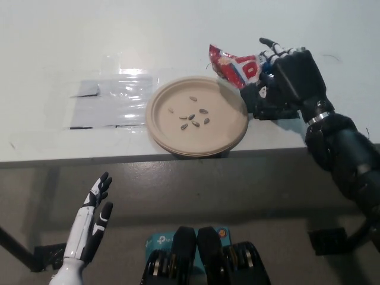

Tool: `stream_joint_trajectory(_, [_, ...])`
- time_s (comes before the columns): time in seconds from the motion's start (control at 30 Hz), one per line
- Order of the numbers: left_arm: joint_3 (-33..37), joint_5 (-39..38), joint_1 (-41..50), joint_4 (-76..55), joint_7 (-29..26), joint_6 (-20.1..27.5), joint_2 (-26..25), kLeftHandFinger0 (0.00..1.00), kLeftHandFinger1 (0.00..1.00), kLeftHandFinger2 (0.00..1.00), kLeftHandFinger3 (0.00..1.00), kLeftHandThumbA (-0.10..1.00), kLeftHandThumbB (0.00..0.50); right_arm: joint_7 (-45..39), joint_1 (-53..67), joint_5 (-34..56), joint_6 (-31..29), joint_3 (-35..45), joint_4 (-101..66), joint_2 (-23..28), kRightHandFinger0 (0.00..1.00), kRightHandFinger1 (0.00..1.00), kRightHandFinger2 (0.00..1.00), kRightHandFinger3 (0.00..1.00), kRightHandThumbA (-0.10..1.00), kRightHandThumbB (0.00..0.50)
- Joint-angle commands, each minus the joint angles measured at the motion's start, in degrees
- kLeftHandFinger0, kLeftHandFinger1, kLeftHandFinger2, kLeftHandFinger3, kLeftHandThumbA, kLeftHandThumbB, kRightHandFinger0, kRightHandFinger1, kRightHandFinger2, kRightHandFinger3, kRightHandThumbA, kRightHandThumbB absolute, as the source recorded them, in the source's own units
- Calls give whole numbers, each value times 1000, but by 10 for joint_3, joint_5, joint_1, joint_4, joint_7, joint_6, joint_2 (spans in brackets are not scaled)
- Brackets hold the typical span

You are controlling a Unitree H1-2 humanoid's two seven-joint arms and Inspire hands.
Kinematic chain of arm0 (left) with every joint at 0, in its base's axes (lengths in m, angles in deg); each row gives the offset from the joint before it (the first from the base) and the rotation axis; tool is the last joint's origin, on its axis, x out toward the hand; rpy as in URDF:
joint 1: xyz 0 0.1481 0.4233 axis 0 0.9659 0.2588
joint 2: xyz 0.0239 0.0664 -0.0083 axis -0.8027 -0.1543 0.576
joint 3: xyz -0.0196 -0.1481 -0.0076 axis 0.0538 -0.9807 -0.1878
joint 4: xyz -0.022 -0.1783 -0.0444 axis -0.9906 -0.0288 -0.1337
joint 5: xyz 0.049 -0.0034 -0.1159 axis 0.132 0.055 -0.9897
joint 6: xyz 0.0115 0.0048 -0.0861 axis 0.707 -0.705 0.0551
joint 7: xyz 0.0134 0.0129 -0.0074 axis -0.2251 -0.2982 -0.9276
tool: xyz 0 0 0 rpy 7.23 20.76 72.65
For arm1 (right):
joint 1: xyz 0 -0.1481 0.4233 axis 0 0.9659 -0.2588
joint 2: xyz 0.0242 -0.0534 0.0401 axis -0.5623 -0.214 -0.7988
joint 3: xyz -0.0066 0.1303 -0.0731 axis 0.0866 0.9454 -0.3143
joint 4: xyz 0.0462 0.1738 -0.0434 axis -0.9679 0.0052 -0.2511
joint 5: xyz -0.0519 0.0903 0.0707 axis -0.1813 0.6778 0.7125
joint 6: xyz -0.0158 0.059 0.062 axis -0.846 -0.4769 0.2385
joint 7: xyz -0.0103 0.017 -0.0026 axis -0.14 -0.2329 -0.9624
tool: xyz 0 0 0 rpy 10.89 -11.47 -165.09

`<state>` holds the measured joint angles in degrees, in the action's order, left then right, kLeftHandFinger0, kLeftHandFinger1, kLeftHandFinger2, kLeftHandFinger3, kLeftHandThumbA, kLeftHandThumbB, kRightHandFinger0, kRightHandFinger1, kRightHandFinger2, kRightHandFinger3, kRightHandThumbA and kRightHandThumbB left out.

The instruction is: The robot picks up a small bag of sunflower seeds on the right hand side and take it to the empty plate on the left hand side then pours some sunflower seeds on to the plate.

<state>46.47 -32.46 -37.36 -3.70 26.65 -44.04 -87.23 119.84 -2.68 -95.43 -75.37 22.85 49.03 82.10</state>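
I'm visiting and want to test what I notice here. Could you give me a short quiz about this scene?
1. True or false: the black right hand holds the red seed bag.
2. Where are the sunflower seeds lying? A) on the paper plate B) on the bare table C) in the white left hand
3. Fill in: the white left hand hangs below the table edge, its fingers ____.

Key: 1 true; 2 A; 3 apart, holding nothing.

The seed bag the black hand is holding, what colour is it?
The bag is red with white lettering, seen in the head view, held by the right hand.
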Motion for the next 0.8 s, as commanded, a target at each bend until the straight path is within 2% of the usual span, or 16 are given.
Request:
stream_joint_trajectory(0.0, [-1, 5, 5, -15, -10, 17, -9, 1000, 1000, 1000, 1000, 1000, 93, -21, -19, 145, -65, 83, -8, 1, 0, 388, 815, 812, -100, 131])
stream_joint_trajectory(0.1, [-1, 5, 5, -12, -10, 25, -11, 1000, 1000, 1000, 1000, 1000, 88, -29, -7, 184, -65, 120, -10, -4, 0, 393, 796, 841, -100, 165])
stream_joint_trajectory(0.2, [-2, 1, 6, -13, -9, 20, -11, 1000, 1000, 1000, 1000, 1000, 100, -38, -1, 198, -65, 136, -10, -3, 0, 415, 818, 894, -100, 148])
stream_joint_trajectory(0.33, [-3, 3, 8, -11, -11, 23, -11, 1000, 1000, 1000, 1000, 1000, 98, -30, 2, 200, -65, 140, -3, 0, 0, 422, 823, 905, -100, 149])
stream_joint_trajectory(0.43, [-6, 0, 10, -13, -11, 22, -12, 1000, 1000, 1000, 1000, 1000, 101, -21, -2, 197, -65, 138, 9, 2, 0, 425, 814, 887, -100, 155])
stream_joint_trajectory(0.67, [-7, -5, 12, -13, -9, 21, -11, 1000, 1000, 1000, 1000, 1000, 110, -1, -4, 174, -65, 98, 30, 24, 0, 423, 814, 864, -100, 122])
stream_joint_trajectory(0.7, [-7, -6, 12, -12, -10, 22, -10, 1000, 1000, 997, 1000, 1000, 117, 8, -6, 157, -58, 82, 36, 28, 0, 409, 828, 807, -100, 112])
stream_joint_trajectory(0.77, [-6, -3, 15, -12, -10, 23, -11, 1000, 1000, 981, 1000, 1000, 118, 25, -7, 122, -26, 37, 40, 36, 0, 396, 851, 785, -100, 141])
